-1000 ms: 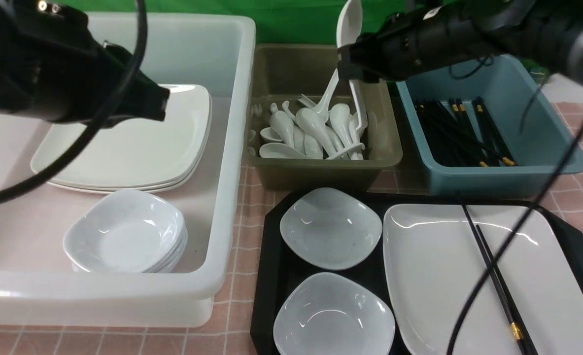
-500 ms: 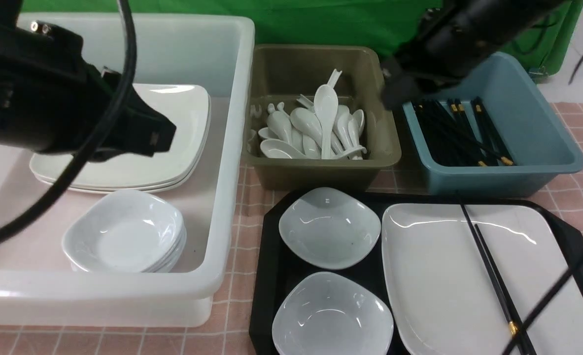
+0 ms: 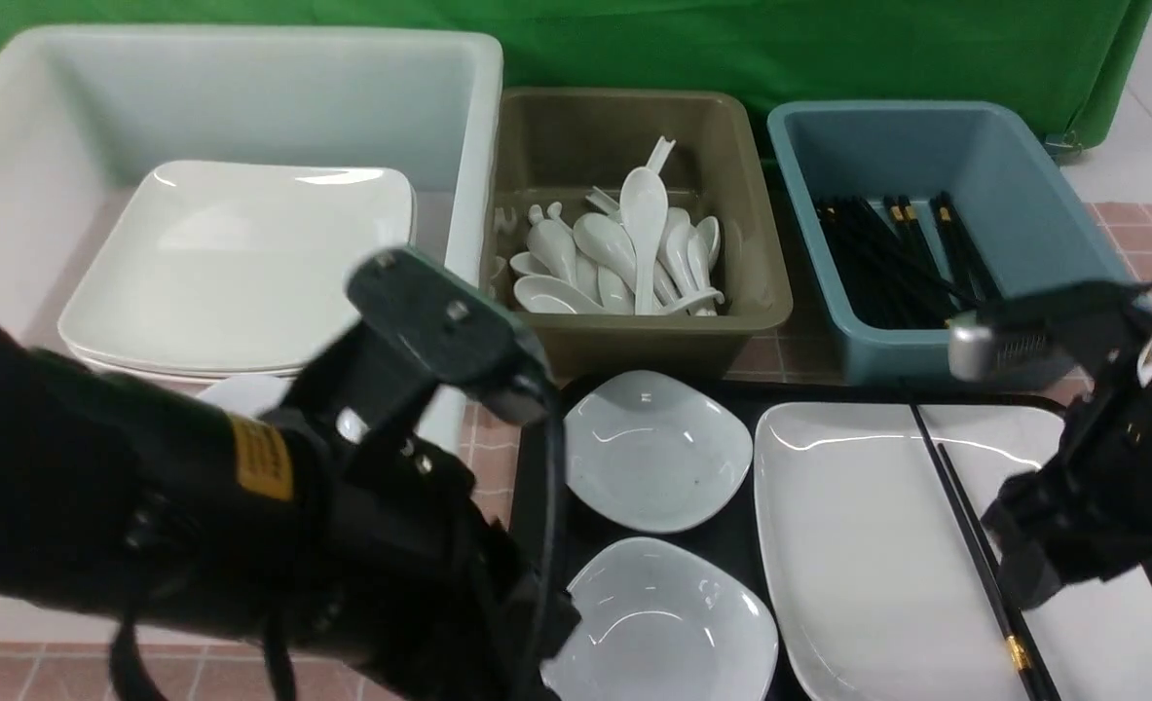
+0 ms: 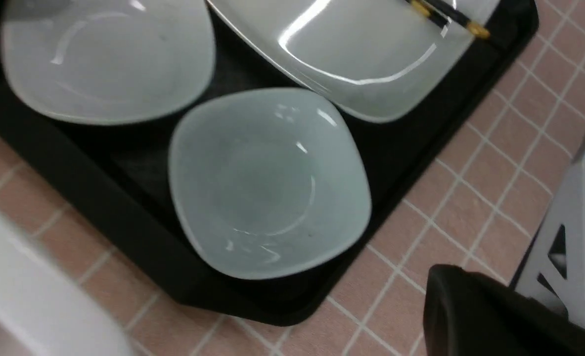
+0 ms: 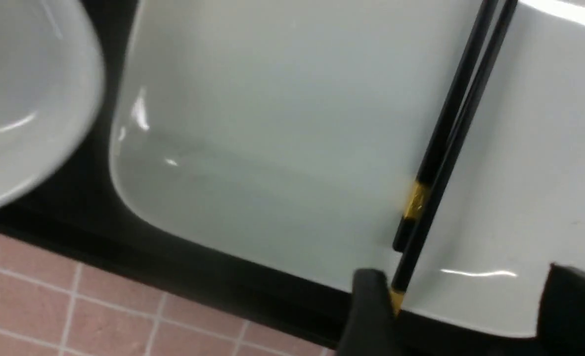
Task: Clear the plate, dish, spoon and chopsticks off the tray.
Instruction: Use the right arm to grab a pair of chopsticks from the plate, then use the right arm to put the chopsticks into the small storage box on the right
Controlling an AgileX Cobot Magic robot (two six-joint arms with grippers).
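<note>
Pink checked tabletop (image 5: 25,306) | chopsticks (image 5: 450,128) lie on plate (image 5: 272,148) | thick ends between fingers (image 5: 369,316) of spread right gripper (image 5: 463,316)

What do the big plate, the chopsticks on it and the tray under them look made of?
Plate: glossy white, ceramic or melamine; sharp highlights. Chopsticks: black, smooth, likely plastic or lacquered wood, with gold bands. Tray: matte black plastic, by its moulded rim and dull surface.

tray (image 4: 124,207) black | plate (image 3: 868,545) white | chopsticks (image 5: 445,133) black, gold band | tablecloth (image 4: 470,207) pink grid
</note>
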